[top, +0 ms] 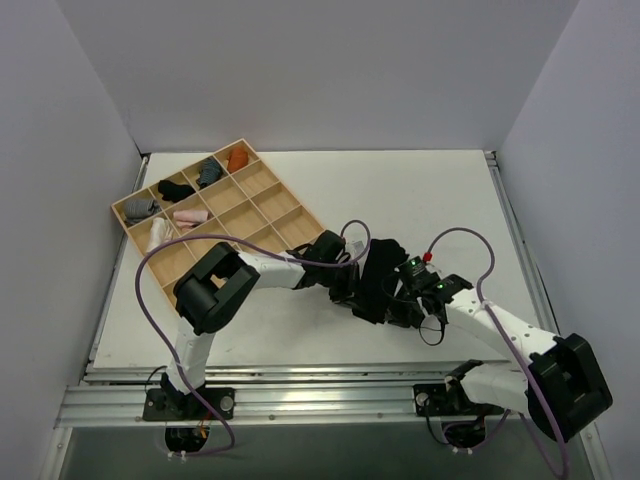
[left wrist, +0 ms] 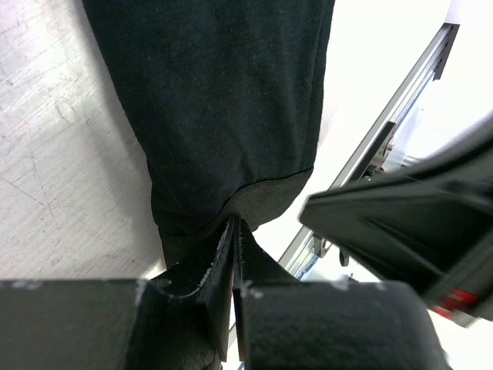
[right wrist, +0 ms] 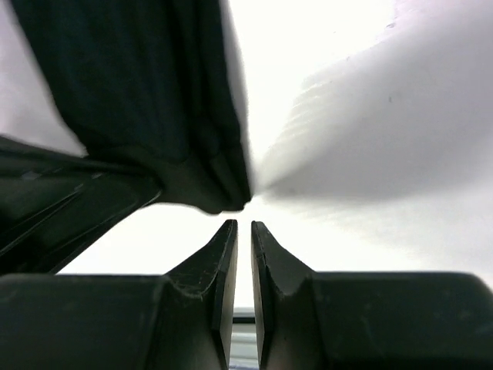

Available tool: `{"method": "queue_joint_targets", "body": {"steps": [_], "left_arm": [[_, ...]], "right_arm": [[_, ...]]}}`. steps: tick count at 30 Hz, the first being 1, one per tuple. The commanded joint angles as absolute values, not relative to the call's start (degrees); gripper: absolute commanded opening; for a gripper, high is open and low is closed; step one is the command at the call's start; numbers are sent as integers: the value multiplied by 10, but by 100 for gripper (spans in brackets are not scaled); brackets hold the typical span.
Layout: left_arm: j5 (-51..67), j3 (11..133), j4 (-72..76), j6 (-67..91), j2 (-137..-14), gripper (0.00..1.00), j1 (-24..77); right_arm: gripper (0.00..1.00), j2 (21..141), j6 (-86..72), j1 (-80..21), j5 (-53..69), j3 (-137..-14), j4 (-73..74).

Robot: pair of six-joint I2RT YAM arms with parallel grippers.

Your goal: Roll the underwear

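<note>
Plain black soft fabric underwear (top: 376,283) lies on the white table (top: 430,200), near edge, between my arms. Limp, light, likely to sag, so best taken at the hem. My left pincer (left wrist: 235,230) is clenched on its hem. My right pincer (right wrist: 243,226) is all but closed, empty, just beside the cloth.

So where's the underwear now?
Top view: the underwear is front-middle of the table, between the left gripper and right gripper, right of the tray.

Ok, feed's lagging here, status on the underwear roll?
Left gripper shut on hem of the underwear. Right gripper nearly shut, empty, beside it. Fabric stretched out, not rolled. Wooden tray well clear.
</note>
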State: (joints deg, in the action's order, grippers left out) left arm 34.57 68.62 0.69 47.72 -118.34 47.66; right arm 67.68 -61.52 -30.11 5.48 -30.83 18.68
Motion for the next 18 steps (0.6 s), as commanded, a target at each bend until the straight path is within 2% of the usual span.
{"method": "queue_joint_targets", "body": {"steps": [1,7,12,18], "left_arm": [[276,681,-30,443,-1220,11,481],[273,670,-25,443,-1223,11,482],[272,660,-18,444,-1223,11,481],[266,652,-21,438,-1228,12,481]], "right_arm": [[9,636,-622,-306,12,-366,271],[8,685,-600,-290,-16,-407,254],[6,765,-587,-273,15,-374,171],[3,801,-583,-272,10,-331,152]]}}
